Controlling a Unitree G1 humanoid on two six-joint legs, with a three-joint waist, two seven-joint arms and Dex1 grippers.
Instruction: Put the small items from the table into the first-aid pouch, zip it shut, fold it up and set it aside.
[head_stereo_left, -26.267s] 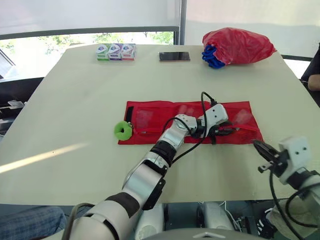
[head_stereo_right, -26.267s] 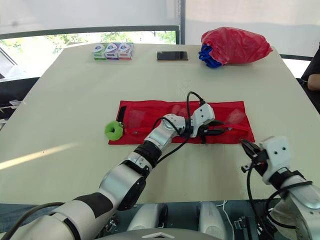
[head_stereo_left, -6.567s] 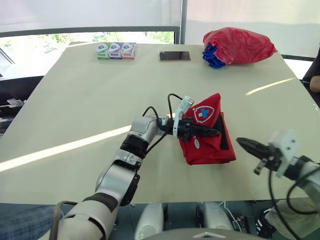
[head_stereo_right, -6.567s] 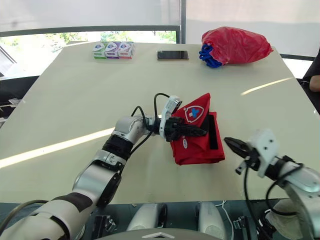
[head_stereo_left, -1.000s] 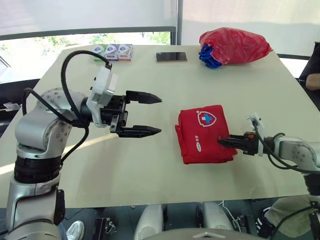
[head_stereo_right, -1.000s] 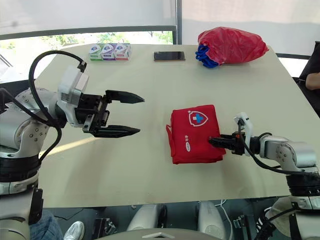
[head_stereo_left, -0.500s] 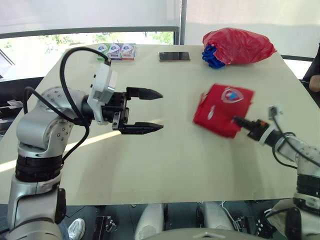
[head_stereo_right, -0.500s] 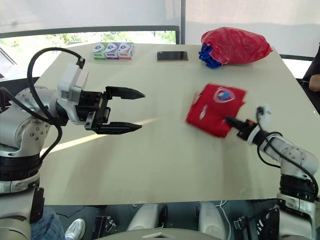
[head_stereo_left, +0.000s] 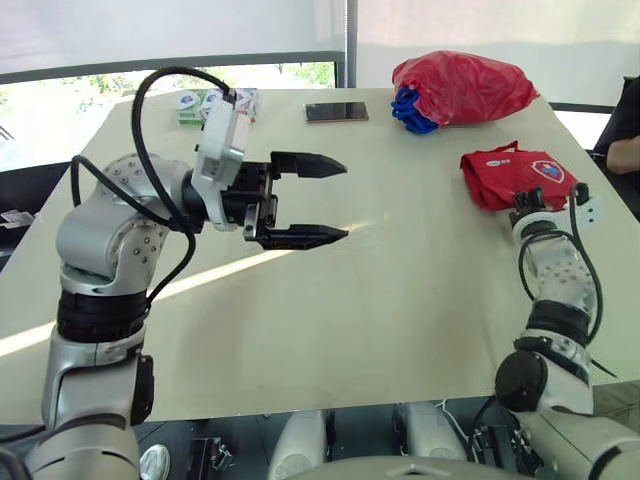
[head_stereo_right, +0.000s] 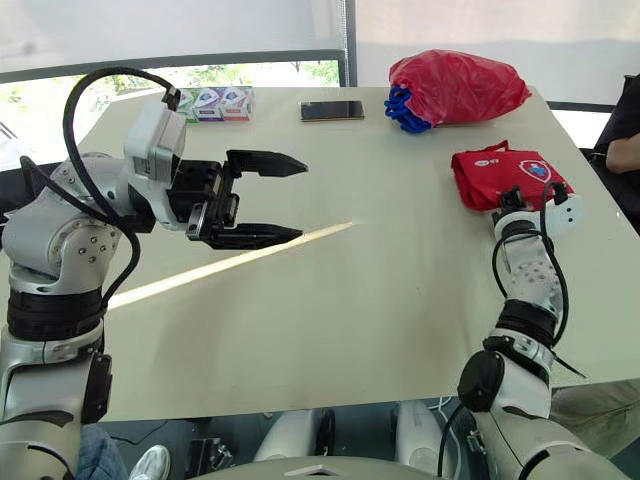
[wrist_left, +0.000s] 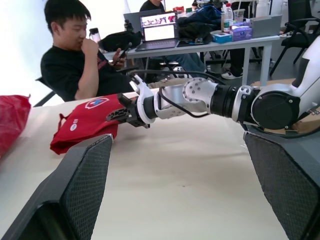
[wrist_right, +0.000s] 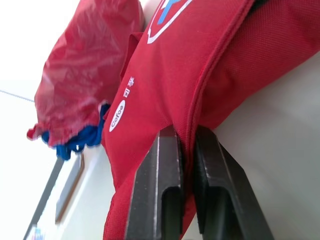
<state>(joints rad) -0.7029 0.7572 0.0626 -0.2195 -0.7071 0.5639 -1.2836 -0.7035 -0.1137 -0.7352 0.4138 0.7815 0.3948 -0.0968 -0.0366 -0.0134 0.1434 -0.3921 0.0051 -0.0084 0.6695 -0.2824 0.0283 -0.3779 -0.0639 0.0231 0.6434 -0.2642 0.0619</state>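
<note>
At the far left corner of the table stands a row of three small boxes. In front of them the left arm is raised above the table, its jaws spread wide and empty, pointing toward the right side. Further right along the far edge lies a phone, then a red plastic bag with something blue at its mouth. The first-aid pouch, folded with its cross emblem facing up, lies near the table's right edge, just in front of that bag. The right arm reaches to it, jaws closed on a fold of red fabric at its near edge. A seated person is beyond the pouch.
</note>
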